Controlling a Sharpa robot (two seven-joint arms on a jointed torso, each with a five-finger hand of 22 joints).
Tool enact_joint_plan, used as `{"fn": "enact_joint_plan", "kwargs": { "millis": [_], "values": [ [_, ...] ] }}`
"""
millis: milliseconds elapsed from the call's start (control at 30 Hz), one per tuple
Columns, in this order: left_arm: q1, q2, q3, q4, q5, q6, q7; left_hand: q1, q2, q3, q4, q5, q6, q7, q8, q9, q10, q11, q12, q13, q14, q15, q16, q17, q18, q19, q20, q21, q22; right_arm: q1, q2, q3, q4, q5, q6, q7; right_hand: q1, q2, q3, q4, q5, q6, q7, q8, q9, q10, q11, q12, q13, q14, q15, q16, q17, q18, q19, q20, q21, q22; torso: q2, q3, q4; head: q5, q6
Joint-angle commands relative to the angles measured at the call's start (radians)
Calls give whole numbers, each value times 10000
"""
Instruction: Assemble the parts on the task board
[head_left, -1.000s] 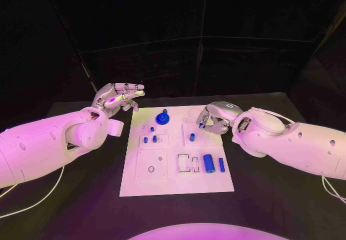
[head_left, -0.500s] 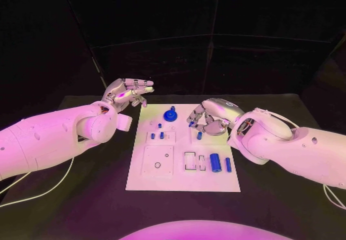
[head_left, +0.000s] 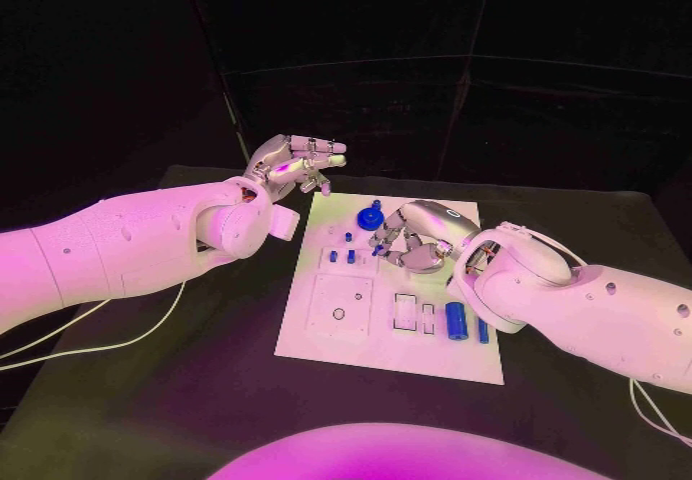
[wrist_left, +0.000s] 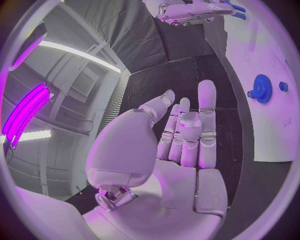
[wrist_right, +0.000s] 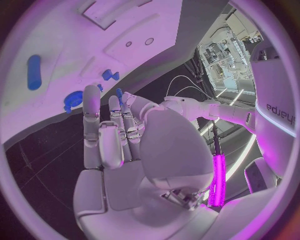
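Our left hand (head_left: 296, 165) is spread empty; our right hand (head_left: 414, 240), curled, holds a small blue part. The blue parts (head_left: 457, 321) look light, rigid, slippery: pinch their sides.

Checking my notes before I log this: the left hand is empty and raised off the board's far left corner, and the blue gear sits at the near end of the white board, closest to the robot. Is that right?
Not quite. The blue gear sits at the far end of the task board, not the near end; the head view shows it. The rest holds: the left hand is empty, raised off the board's far left corner.

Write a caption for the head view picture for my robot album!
Right hand hovers over the white task board beside a blue gear; left hand waits open.
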Motion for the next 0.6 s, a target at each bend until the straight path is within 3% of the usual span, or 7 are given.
{"fn": "enact_joint_plan", "kwargs": {
  "millis": [33,300,600],
  "values": [
    [25,28,6,23,12,125,23,70,14,-19,-26,-37,-60,-1,53,6,-81,17,58,17,86,-14,58,5,135,31,26,15,10,-117,225,9,-231,-312,296,300,-80,29,51,-20,49,43,-8,-48,3,58,-22,-18,-11,434,-60,38,14,52,1,-69,27,-9,-3,10,-19,198,-82],
    [50,149,6,12,12,146,21,70,14,-19,-26,-37,-60,-1,53,6,-81,17,58,17,86,-14,58,5,135,31,26,15,10,-409,780,-17,-716,-1109,565,141,-91,37,66,-24,77,27,2,-64,-3,47,-13,-34,-23,429,-55,31,-4,56,-14,-67,18,-35,-13,17,-29,266,-113],
    [54,233,6,-9,12,153,50,64,17,-25,-22,-37,-66,0,60,7,-90,19,70,18,87,-12,64,0,135,34,28,19,12,-523,971,-53,-834,-1389,898,65,-86,46,80,-32,97,26,2,-68,-4,47,-12,-40,-28,432,-54,46,20,53,-11,-66,30,-17,-8,12,-27,300,-148]
  ]
}}
